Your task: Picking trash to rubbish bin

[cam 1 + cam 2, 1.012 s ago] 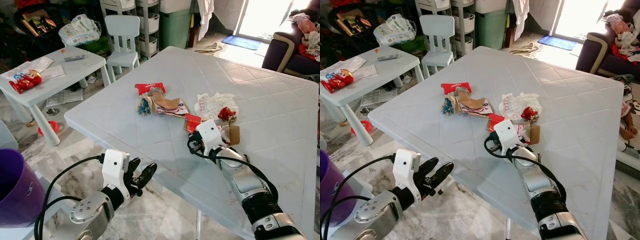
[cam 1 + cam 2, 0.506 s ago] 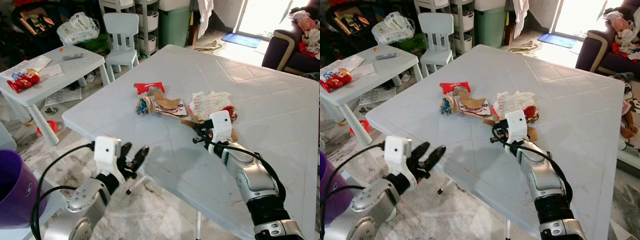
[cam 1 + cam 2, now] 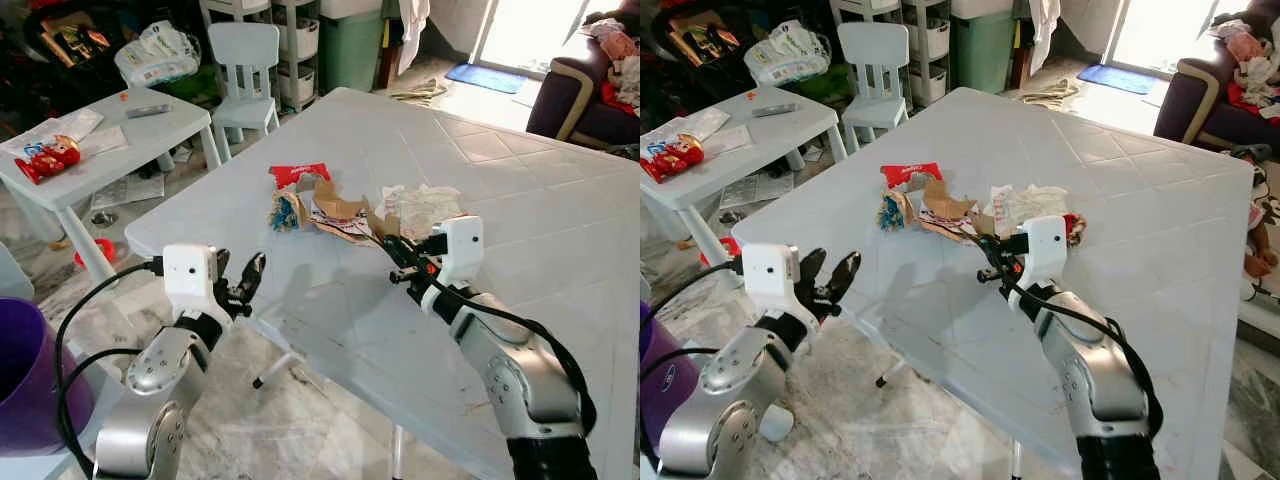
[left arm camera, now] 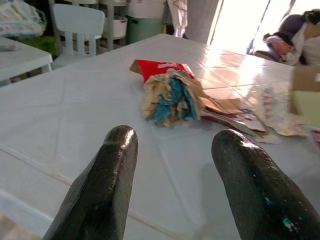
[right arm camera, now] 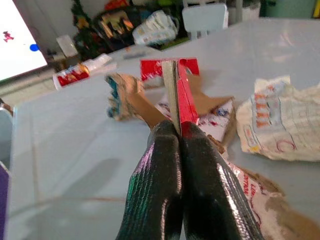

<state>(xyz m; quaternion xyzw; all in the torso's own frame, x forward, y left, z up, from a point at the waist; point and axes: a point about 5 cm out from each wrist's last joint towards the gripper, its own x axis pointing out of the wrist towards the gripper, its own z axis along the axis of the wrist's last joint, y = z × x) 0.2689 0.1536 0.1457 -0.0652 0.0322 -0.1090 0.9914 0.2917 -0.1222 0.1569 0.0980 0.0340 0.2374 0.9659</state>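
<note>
A heap of trash lies mid-table on the white table (image 3: pixel 520 150): a red wrapper (image 3: pixel 298 174), a crumpled blue-and-brown packet (image 3: pixel 286 210), torn cardboard (image 3: pixel 338 206) and a white printed wrapper (image 3: pixel 428 206). My right gripper (image 3: pixel 398 254) hovers just above the table beside the heap, shut on a flat red-and-brown wrapper piece (image 5: pixel 176 90) that stands on edge between its fingers (image 5: pixel 165 165). My left gripper (image 3: pixel 246 284) is open at the table's near-left edge, facing the blue packet (image 4: pixel 172 97), with nothing between its fingers (image 4: pixel 117 170).
A purple bin (image 3: pixel 25 375) stands on a small white seat at my far left. Behind it are a small white table (image 3: pixel 110 130) with toys and papers and a child's chair (image 3: pixel 246 60). A dark sofa (image 3: pixel 590 95) sits at the back right.
My right gripper closed on the red-and-brown piece and lifted it off the table, swinging right. My left arm rose to the table's edge.
</note>
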